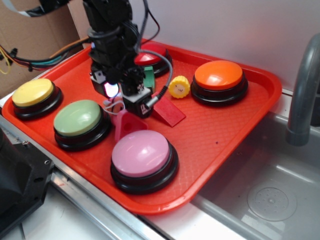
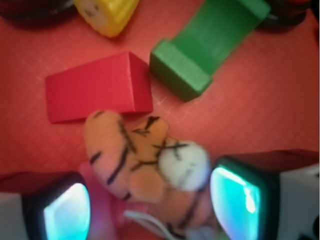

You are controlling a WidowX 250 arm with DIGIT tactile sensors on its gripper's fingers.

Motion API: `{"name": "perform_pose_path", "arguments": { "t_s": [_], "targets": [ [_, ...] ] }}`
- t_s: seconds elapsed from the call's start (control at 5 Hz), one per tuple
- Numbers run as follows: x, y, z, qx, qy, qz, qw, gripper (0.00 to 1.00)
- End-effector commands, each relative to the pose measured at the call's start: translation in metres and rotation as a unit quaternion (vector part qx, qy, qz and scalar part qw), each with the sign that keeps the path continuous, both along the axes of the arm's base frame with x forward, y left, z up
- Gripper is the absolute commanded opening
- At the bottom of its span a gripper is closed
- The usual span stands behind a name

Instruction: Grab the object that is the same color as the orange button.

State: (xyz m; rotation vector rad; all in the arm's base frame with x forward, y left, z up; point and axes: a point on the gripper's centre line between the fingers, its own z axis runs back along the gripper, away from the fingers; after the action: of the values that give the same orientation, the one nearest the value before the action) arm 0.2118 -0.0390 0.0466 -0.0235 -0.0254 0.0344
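From the exterior view the arm pretty much blocks the tiger (image 2: 145, 160) and part of the red button (image 1: 152, 56), and in the blurry wrist shot the yellow toy (image 2: 107, 14), green block (image 2: 210, 45) and both fingers (image 2: 65, 210) run off frame.

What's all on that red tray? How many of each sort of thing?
Big push buttons: 5 (yellow, green, pink, orange, red)
Blocks: 3 (red wedge, green, pink triangle)
Soft tiger: 1
Yellow smiley toy: 1
Total: 10
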Motion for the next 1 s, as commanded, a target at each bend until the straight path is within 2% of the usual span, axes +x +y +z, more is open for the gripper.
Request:
{"name": "perform_pose_path", "arguments": {
  "t_s": [0.0,0.2,0.4,0.6,0.8],
  "targets": [
    [0.0102,0.0016,-0.0087,-0.001,-0.001,-0.009,1.000,1.00],
    [0.0108,0.0009,-0.0121,0.001,0.001,-0.009,1.000,1.00],
    [0.0121,0.0008,-0.0142,0.005,0.002,-0.008,1.000,0.55],
    [0.0120,0.0013,-0.0128,0.010,-0.003,-0.003,1.000,0.00],
    [0.0127,0.0029,-0.0069,0.017,-0.008,0.003,1.000,0.00]
  ]
}}
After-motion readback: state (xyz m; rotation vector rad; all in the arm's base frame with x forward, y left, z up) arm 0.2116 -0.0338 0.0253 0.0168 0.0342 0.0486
